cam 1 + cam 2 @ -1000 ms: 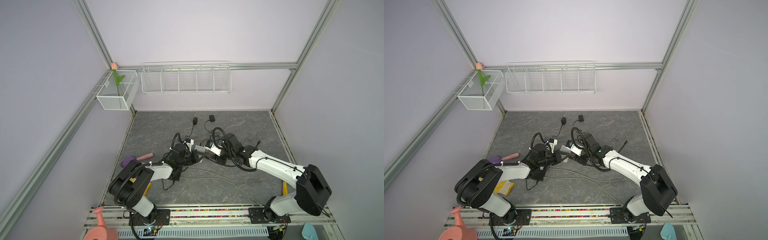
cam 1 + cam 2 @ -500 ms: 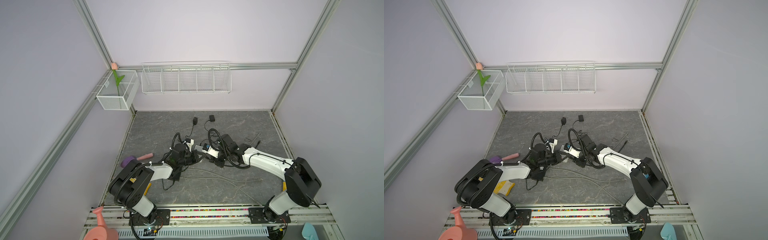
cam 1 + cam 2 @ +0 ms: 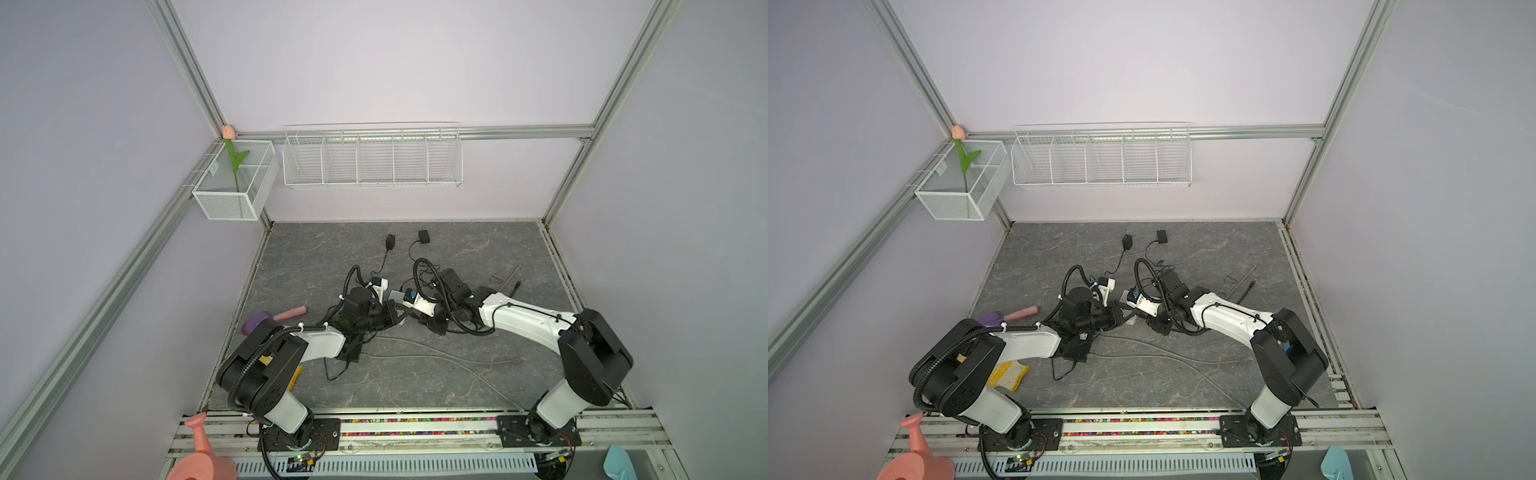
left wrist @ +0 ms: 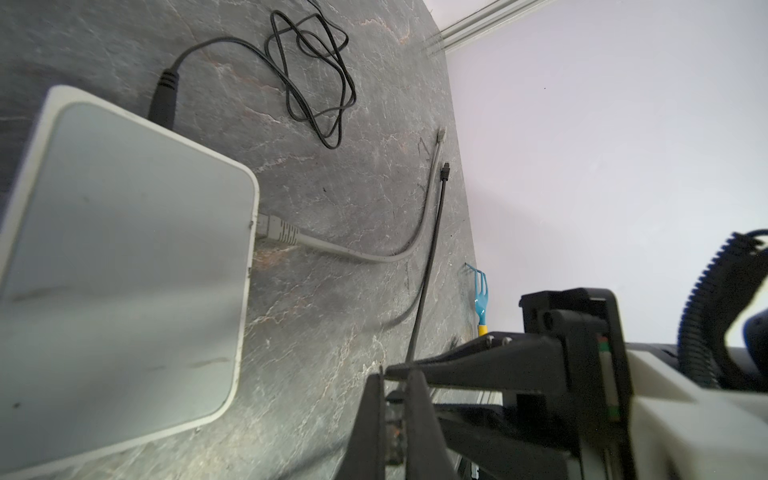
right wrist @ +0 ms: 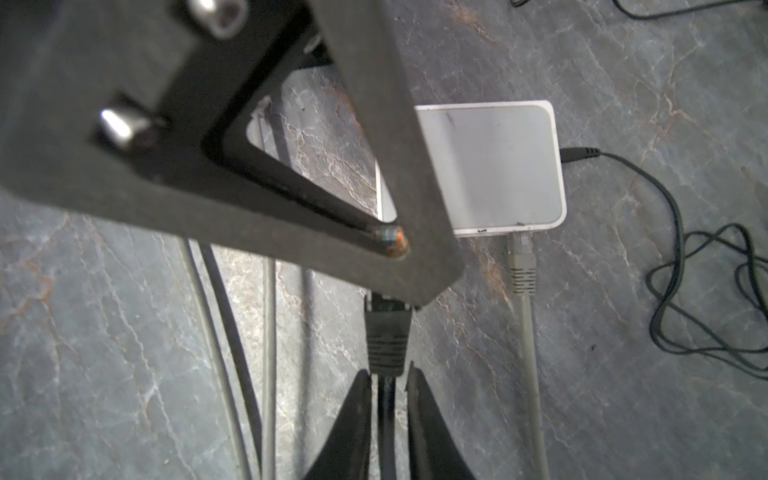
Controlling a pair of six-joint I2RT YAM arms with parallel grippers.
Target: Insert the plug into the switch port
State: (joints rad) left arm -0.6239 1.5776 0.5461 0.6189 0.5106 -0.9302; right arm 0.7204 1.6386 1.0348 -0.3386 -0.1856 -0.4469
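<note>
Plug (image 5: 386, 332) not yet in the switch (image 5: 490, 166) — left gripper (image 4: 392, 386) pinches it just short, while right gripper (image 5: 387, 376), reaching from three o'clock, straddles its cable (image 5: 386, 415) — grip unclear.

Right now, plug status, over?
Left gripper shut on black plug. Right gripper straddles its cable, grip unclear. Plug short of white switch. Grey plug occupies one port.

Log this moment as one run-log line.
left gripper: shut on black plug | right gripper: jaws flanking black cable, grip unclear | white switch: black plug not inserted, gray plug seated
</note>
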